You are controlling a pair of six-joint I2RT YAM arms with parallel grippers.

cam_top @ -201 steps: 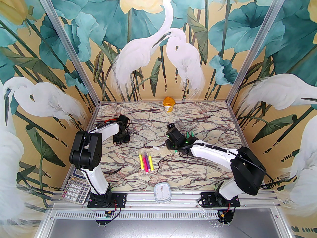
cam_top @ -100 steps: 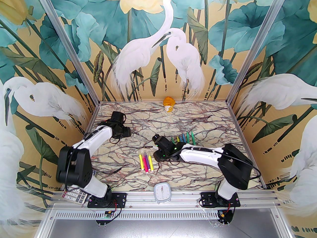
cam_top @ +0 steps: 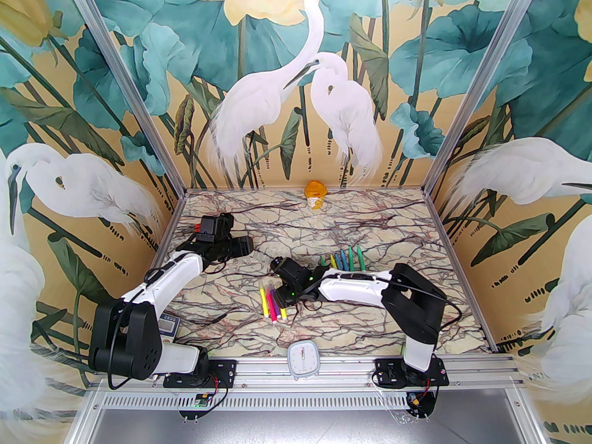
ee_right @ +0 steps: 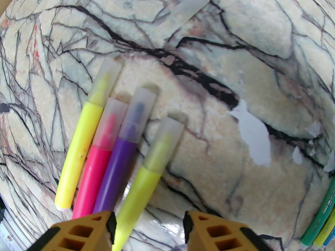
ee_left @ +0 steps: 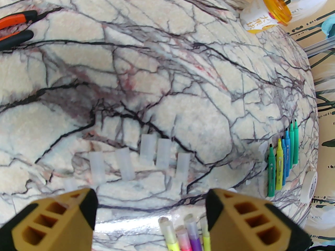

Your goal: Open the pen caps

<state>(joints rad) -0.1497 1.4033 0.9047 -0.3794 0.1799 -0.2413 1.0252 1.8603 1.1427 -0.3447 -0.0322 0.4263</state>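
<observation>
Four capped pens lie side by side: yellow [ee_right: 78,145], pink [ee_right: 98,153], purple [ee_right: 117,161] and yellow-green [ee_right: 146,176], each with a clear pen cap [ee_right: 167,137] on its tip. My right gripper [ee_right: 149,218] is open just above them, and the yellow-green pen's body runs between its fingers close to the left one. In the top view it [cam_top: 277,294] covers that group's [cam_top: 270,301] right side. Several loose pen caps [ee_left: 163,157] lie in a row in front of my left gripper [ee_left: 150,205], which is open and holds nothing. Several uncapped pens [cam_top: 344,259] lie to the right.
Orange-handled pliers [ee_left: 15,27] lie at the far left. An orange-lidded bottle [cam_top: 316,194] stands at the back edge. A small clock [cam_top: 303,353] sits at the near edge and a calculator [cam_top: 169,326] under my left arm. A tape roll [ee_left: 308,187] lies beside the uncapped pens.
My left gripper has opened and moved a little toward the loose caps. The right arm has swung left from the uncapped pens to the capped group.
</observation>
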